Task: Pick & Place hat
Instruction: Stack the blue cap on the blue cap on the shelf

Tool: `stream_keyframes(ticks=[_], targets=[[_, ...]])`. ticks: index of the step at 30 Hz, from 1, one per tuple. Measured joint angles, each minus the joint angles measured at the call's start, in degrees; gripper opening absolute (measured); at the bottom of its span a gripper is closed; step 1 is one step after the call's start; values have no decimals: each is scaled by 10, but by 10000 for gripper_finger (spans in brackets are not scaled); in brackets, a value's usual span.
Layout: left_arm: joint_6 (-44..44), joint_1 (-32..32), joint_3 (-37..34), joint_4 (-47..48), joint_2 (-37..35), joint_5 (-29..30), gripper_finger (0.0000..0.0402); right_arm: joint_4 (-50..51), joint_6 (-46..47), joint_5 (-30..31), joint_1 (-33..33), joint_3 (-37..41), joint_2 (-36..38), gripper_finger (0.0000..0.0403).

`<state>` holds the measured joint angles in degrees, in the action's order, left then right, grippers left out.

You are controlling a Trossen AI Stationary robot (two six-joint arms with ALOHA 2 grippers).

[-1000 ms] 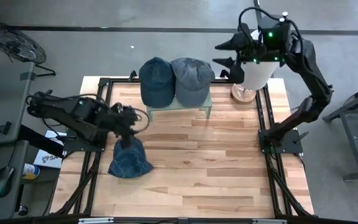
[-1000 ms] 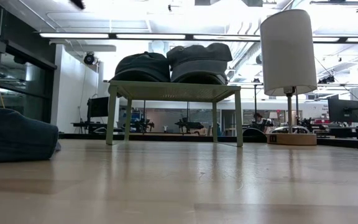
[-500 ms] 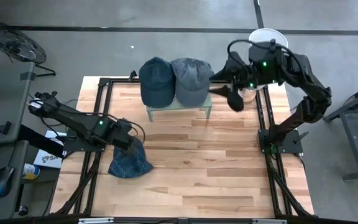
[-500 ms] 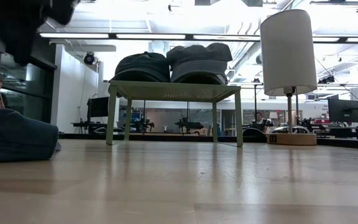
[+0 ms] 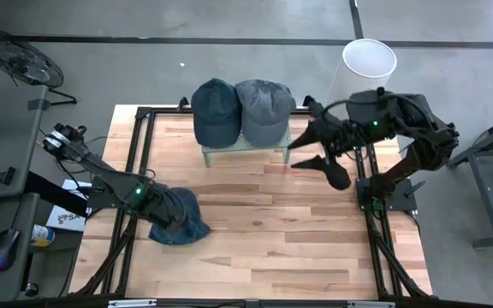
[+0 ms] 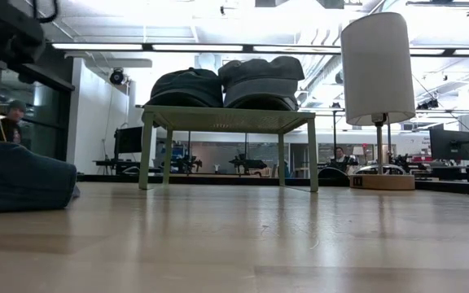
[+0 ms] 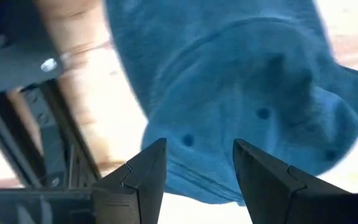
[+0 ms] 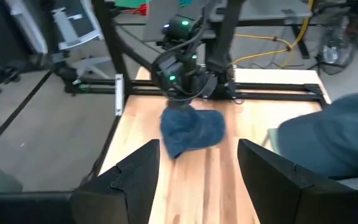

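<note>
On the left side of the table (image 5: 264, 231) lies the blue hat (image 5: 181, 219), flat on the wood, close to the table's left edge. It looks soft and light. It will bend and fold when it is touched, so it is best to pinch the cloth at the top, or the brim. The left tool (image 7: 194, 177) is right over the hat now, with its two fingers apart and nothing between them. A second ago it was higher, above the hat; now it has come down low to it.

In the middle, two more hats sit side by side on a little green stand (image 5: 245, 147).

On the right, the right tool (image 5: 308, 147) is open and holds nothing. It was up by the white lamp (image 5: 369, 62) before. Now it has moved over beside the stand.
</note>
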<state>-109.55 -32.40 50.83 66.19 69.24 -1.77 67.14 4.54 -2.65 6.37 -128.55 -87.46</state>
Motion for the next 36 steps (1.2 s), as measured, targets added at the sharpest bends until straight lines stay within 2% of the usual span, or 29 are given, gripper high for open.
stream_keyframes(ticks=[7, 13, 20, 28, 36], targets=[[-101, -55, 0, 4, 29, -11, 179, 2, 11, 29, 60, 0, 0, 207], [-153, -82, 0, -13, 66, -40, 179, 12, 32, 62, 110, 0, 0, 208], [-200, -105, 0, -41, 103, -38, 179, 13, 49, 94, 160, 0, 0, 208], [-208, -105, 0, -111, 133, -16, 179, 13, 60, 136, 203, 0, 0, 209], [-172, -105, 0, -145, 136, -3, 179, 13, 70, 139, 222, 0, 0, 209]])
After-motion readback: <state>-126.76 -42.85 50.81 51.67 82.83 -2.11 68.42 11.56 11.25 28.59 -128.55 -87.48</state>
